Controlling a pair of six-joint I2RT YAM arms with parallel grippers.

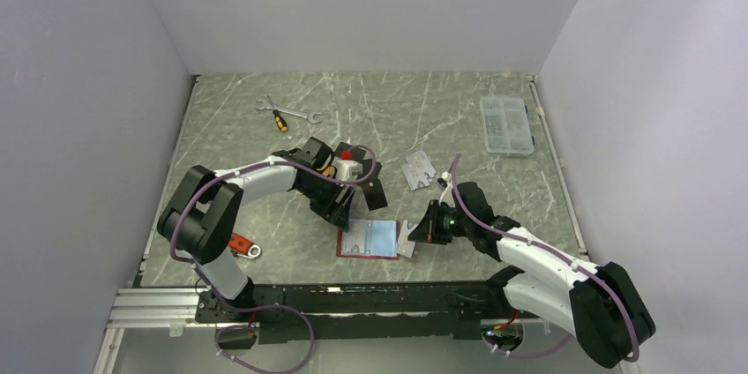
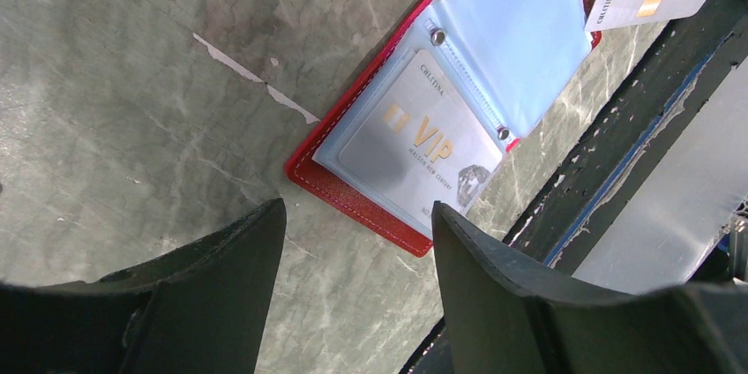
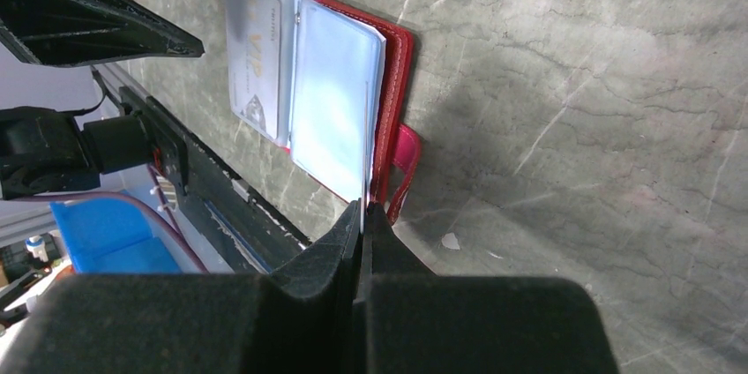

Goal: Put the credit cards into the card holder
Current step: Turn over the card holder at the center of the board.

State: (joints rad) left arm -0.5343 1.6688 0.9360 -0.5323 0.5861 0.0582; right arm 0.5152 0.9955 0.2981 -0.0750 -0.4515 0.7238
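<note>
The dark-red card holder (image 1: 353,253) lies open near the table's front edge, clear sleeves up. One sleeve holds a silver-grey VIP card (image 2: 415,145). My right gripper (image 1: 423,229) is shut on a silver-grey credit card (image 1: 408,242), seen edge-on in the right wrist view (image 3: 364,162), at the holder's right edge (image 3: 397,65) beside its snap tab (image 3: 404,158). My left gripper (image 1: 341,213) is open and empty, just above the holder's upper left corner (image 2: 353,202). A stack of silver-grey cards (image 1: 419,169) and black cards (image 1: 375,194) lie behind.
A wrench and a yellow-handled screwdriver (image 1: 284,115) lie at the back left. A clear compartment box (image 1: 506,124) stands at the back right. A red-handled tool (image 1: 243,244) lies at the front left. The black front rail (image 2: 617,127) runs right below the holder.
</note>
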